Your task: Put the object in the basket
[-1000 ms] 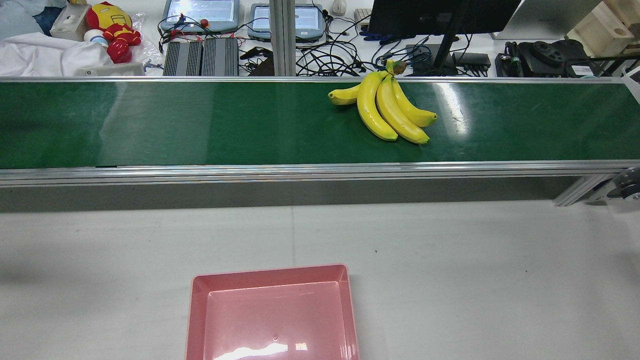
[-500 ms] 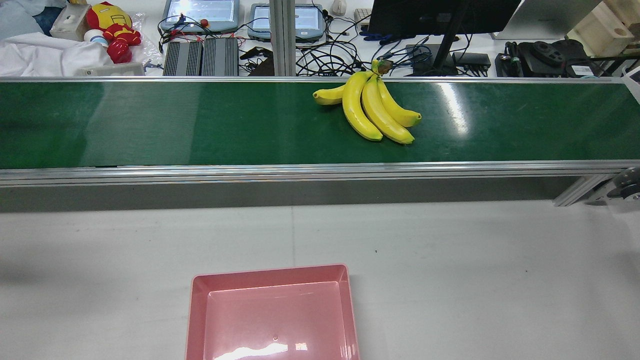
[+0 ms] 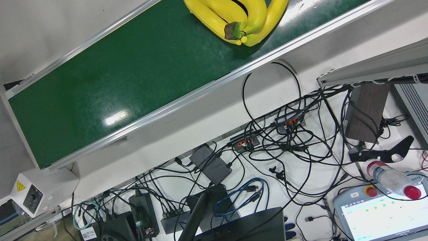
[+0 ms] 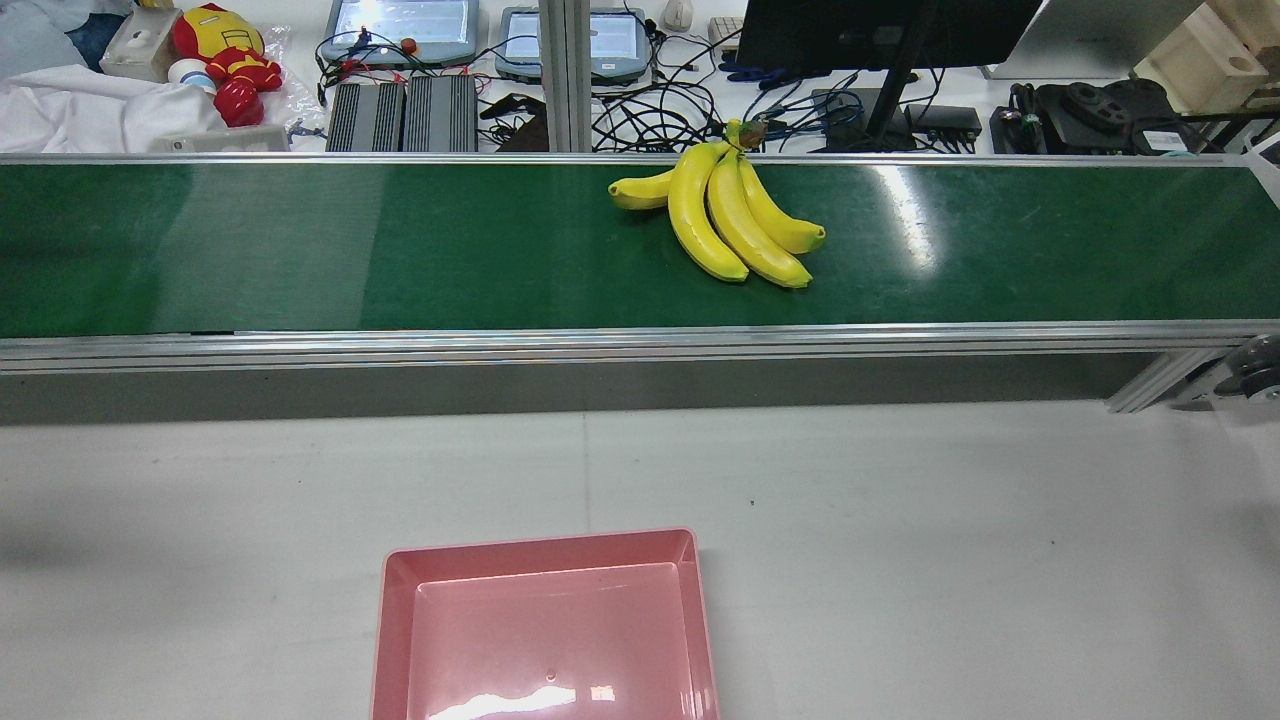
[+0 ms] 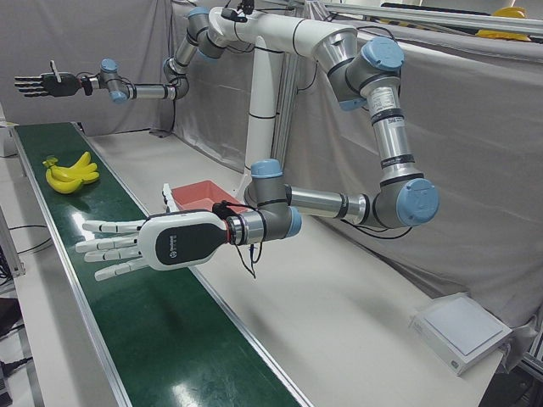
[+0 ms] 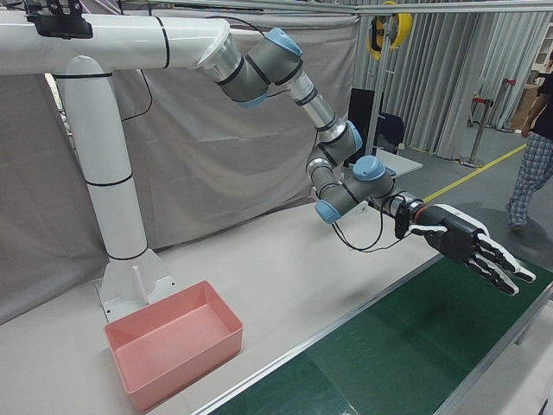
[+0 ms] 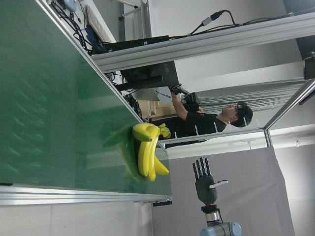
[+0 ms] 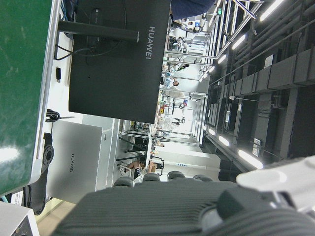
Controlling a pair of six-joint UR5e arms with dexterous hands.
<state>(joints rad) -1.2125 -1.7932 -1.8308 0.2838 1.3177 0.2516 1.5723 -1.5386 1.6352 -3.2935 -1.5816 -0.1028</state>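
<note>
Bananas (image 4: 725, 222): lying on belt (image 4: 400, 250).
Basket (image 4: 545, 630): sitting empty.
L hand (image 5: 140, 243): hovering, fingers spread, holding nothing.
R hand (image 6: 473, 249): same.

Beyond the green conveyor belt (image 4: 300, 245), a cluttered workbench holds two teach pendants (image 4: 400, 28) side by side, a red-and-yellow plush toy (image 4: 225, 55) beside white cloth, and a black monitor (image 4: 880, 30) above tangled cables (image 3: 284, 144). The front view shows a plastic bottle with a red cap (image 3: 391, 179) lying on a pendant's edge. A person in dark clothing (image 7: 206, 120) stands behind the belt, holding a black device at waist height.
</note>
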